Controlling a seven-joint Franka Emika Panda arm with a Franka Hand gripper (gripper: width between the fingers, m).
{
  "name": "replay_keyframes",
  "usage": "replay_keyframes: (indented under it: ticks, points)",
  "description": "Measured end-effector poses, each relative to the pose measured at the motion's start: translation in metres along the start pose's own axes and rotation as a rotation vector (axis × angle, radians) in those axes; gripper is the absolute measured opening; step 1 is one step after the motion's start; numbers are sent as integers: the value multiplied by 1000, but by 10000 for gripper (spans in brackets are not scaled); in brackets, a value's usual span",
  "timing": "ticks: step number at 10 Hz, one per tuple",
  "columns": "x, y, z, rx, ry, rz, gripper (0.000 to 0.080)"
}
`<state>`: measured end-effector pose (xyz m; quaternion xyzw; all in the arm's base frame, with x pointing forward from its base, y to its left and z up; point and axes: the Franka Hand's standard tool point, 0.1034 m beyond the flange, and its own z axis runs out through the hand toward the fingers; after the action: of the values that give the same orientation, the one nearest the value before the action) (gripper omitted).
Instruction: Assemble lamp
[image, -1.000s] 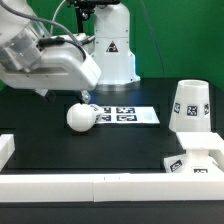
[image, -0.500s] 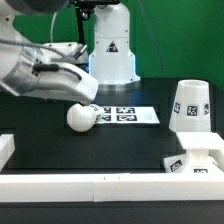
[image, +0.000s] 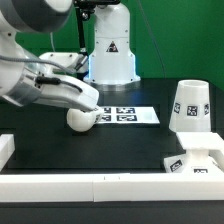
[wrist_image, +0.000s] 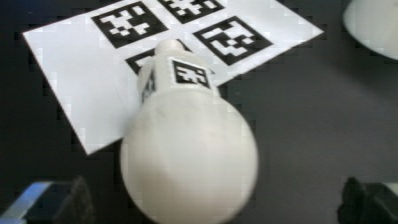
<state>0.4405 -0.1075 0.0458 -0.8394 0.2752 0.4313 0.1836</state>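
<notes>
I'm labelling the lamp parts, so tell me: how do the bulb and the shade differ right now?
Shape: the bulb is a rounded ball with a narrow neck; the shade is a tapered cup. Pose: the bulb lies on its side, neck over the marker board; the shade stands upright. Size: the shade looks larger than the bulb. Both are white and carry black-and-white tags.

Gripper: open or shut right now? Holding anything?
Gripper: open, one finger on each side of the bulb, holding nothing.
</notes>
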Motion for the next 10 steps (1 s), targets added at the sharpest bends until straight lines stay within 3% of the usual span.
replay_keyframes:
  ticks: [4,8,9,10]
  points:
    - [4,5,34,-20,-6,21,698]
    - [5,4,35,-21,-5,19,687]
    - [5,4,35,-21,-5,19,564]
    - [5,4,35,-21,-5,19,564]
